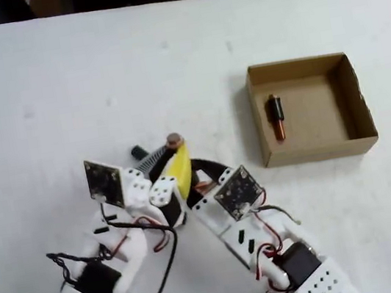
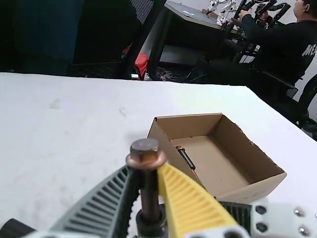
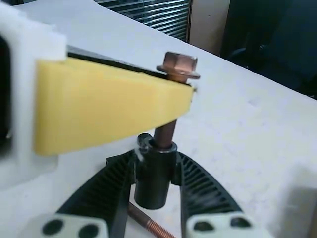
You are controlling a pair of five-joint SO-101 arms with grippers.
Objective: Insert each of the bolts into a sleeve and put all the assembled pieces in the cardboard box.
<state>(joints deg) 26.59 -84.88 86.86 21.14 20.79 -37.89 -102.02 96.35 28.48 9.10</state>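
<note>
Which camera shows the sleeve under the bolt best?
Right wrist view: the sleeve stands whole in the right claw. Left wrist view catches its top rim; high view gives the bolt and the left claw over it.

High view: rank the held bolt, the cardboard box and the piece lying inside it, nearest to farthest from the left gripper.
1. Bolt, held in the left gripper.
2. Cardboard box, near wall, to the robot's right.
3. Assembled piece, inside the box, past that wall.
</note>
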